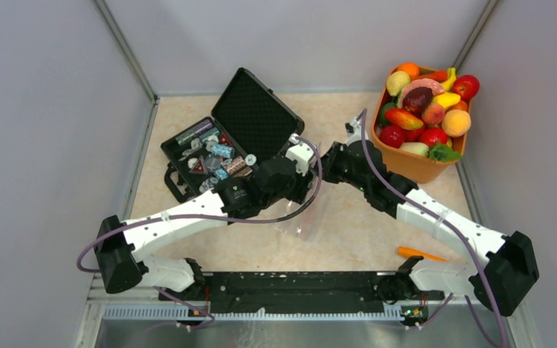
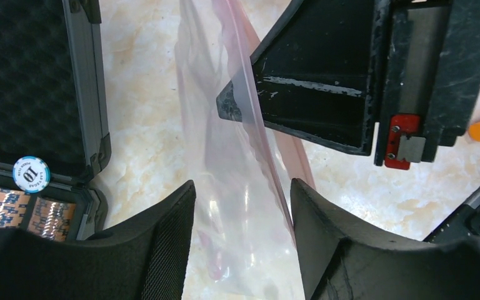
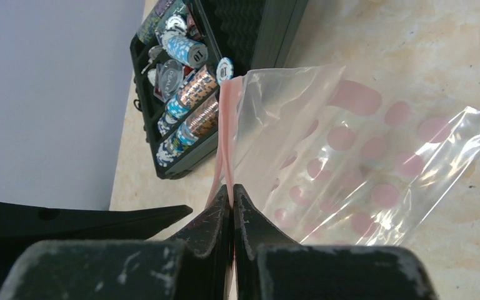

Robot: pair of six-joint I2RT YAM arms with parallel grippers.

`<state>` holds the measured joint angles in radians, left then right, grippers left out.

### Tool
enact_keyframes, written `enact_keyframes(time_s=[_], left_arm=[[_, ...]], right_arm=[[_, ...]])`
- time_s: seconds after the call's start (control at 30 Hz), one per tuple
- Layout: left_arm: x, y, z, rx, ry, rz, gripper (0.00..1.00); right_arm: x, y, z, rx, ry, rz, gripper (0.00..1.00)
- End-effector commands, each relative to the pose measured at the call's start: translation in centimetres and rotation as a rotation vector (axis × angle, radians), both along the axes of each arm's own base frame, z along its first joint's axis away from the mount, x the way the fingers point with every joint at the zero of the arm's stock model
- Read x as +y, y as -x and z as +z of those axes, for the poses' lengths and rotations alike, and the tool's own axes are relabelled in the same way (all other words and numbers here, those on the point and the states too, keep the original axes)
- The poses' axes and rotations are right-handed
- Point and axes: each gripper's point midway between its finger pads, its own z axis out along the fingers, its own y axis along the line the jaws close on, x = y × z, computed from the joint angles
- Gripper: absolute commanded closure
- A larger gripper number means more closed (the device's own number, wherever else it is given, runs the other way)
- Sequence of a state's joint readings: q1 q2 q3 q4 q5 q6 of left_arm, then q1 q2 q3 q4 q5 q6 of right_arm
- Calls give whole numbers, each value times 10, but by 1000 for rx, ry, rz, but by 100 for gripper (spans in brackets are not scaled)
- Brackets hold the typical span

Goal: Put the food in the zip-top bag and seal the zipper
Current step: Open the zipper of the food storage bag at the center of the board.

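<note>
1. The bench (image 1: 348, 239) has a pale marbled top, with both arms reaching from its near edge to meet around the middle.
2. A black case (image 1: 254, 116) lies open toward the far left corner, its foam-lined lid raised and its tray full of small wrapped items.
3. An orange bin (image 1: 413, 163) sits in the far right corner, heaped with the food (image 1: 428, 109): red apples, peach, banana, oranges and more. None of it is in the bag.
4. The zip-top bag (image 3: 362, 162) is near the middle of the bench, held up by its mouth edge, its clear body with pink spots trailing down to the surface.
5. The left end effector (image 2: 242, 187) is spread wide, its fingers on either side of the hanging film, not clamping it.
6. The right end effector (image 3: 232, 190) is pinched closed on the zipper (image 3: 226, 125), the pink strip rising from between its tips.
7. An orange stick (image 1: 421, 254) lies near the near right corner.
8. A chip (image 2: 30, 174) marked 10 rests on the case's rim.
</note>
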<state>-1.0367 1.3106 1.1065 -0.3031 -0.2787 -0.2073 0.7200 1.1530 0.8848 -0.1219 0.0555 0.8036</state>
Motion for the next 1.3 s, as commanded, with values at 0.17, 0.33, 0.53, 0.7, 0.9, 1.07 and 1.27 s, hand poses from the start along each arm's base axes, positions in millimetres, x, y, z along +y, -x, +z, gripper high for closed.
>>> enact_keyframes(time_s=[0.17, 0.33, 0.53, 0.7, 0.9, 1.07, 1.27], left_arm=[[4, -14, 15, -48, -58, 70, 51], [15, -20, 9, -60, -145, 130, 52], [12, -17, -8, -17, -197, 116, 45], [13, -18, -18, 10, -200, 150, 49], [14, -19, -15, 8, -176, 173, 87], [22, -27, 2, -60, -160, 214, 100], [12, -30, 34, -122, -123, 161, 100]], right_arm=[[-4, -6, 42, -85, -37, -43, 100], [-4, -6, 43, -76, -50, -48, 100], [-1, -4, 45, -73, -59, -34, 100], [-4, -3, 47, -78, -59, -41, 100], [-7, -1, 43, -78, -50, -43, 100], [-5, 6, 30, -48, -36, -7, 100], [3, 12, 38, -14, -60, 32, 73]])
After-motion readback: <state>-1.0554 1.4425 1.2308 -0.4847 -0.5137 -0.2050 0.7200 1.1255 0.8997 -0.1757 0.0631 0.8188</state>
